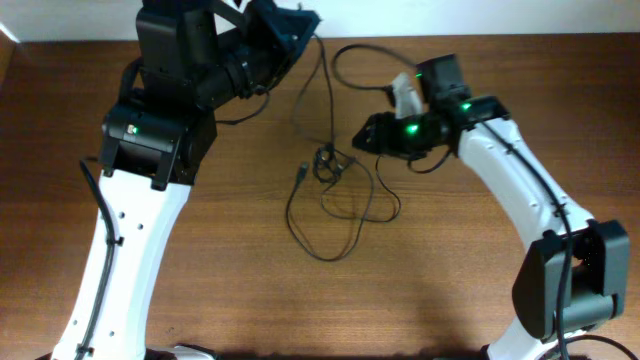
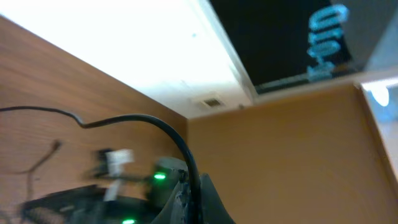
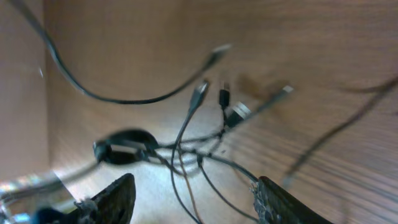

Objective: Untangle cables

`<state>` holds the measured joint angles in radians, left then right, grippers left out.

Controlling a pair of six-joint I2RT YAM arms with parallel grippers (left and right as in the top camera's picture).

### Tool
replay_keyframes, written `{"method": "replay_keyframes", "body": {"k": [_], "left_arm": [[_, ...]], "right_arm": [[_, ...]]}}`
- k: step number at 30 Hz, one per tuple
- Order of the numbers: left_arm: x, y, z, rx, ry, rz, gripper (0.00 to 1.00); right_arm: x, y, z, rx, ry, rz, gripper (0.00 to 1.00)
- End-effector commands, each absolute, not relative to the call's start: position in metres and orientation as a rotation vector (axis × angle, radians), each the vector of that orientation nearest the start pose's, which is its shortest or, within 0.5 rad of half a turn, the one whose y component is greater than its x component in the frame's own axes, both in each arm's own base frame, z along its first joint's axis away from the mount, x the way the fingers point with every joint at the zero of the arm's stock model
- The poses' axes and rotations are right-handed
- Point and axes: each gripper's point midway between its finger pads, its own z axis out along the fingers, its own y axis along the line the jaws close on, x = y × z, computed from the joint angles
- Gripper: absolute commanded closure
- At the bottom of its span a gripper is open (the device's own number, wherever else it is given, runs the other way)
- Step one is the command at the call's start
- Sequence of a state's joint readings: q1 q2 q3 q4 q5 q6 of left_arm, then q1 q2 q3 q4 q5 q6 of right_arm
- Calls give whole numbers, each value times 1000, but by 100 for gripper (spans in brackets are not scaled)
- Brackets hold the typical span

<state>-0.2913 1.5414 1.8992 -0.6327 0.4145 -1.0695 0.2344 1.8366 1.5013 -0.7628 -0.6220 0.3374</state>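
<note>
Black and pressed tight together, the left fingers [image 1: 288, 28] sit at the far edge of the table [image 1: 240, 300], pinching one strand of the cables [image 1: 331, 163]. In the left wrist view that strand [image 2: 149, 121] arches up and away from the closed fingers [image 2: 198, 196] over the wood. From the overhead view it drops from the fingers toward the near side into a small knot around the middle of the table.

The right fingers [image 1: 365, 135] hover just right of that knot, pointing left at it. They stand wide apart and hold nothing. The right wrist view shows both dark fingers [image 3: 118, 196] at the bottom of the picture, with the knot and several plug ends [image 3: 236, 112], some silvery, on the wood beyond the gap.

Loose loops spread from the knot toward the near side, and another loop curls on the far side close to the right arm [image 1: 520, 190].
</note>
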Motion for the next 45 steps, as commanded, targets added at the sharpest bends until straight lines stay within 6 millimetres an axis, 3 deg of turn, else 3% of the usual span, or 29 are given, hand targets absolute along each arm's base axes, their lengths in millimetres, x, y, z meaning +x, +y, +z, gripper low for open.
{"method": "replay_keyframes", "body": {"k": [1, 3, 8, 12, 15, 22, 28, 35, 38, 39, 40, 41, 45], "left_arm": [[413, -174, 461, -526, 1941, -1207, 100], [413, -173, 461, -532, 1938, -1202, 100], [417, -167, 461, -634, 1914, -1211, 100], [418, -166, 461, -743, 1896, -1267, 100], [419, -166, 464, -789, 1875, -1307, 100], [418, -180, 512, -671, 1731, -1493, 100], [414, -185, 521, -716, 1711, -1609, 100], [406, -193, 534, -665, 1697, -1692, 100], [406, -193, 534, -665, 1698, -1697, 100], [406, -194, 534, -664, 1699, -1698, 100], [406, -194, 534, -664, 1699, -1699, 100], [406, -193, 535, -662, 1693, -1702, 100], [408, -187, 539, -661, 1673, -1697, 100]], "right_arm": [[407, 183, 163, -6, 2660, 1147, 34], [408, 176, 175, -20, 2609, 1231, 31], [389, 192, 223, -395, 2345, 1473, 27], [374, 212, 239, -632, 2229, 1411, 22], [375, 228, 244, -726, 2189, 1289, 2], [388, 261, 256, -681, 2156, 1225, 2], [405, 277, 240, -559, 2234, 959, 2], [425, 297, 253, -379, 2168, 786, 2], [430, 293, 251, -268, 2184, 722, 0], [431, 291, 248, -240, 2195, 713, 5], [432, 290, 246, -233, 2203, 707, 19], [431, 289, 242, -231, 2215, 698, 39], [432, 280, 229, -213, 2266, 670, 82]]}}
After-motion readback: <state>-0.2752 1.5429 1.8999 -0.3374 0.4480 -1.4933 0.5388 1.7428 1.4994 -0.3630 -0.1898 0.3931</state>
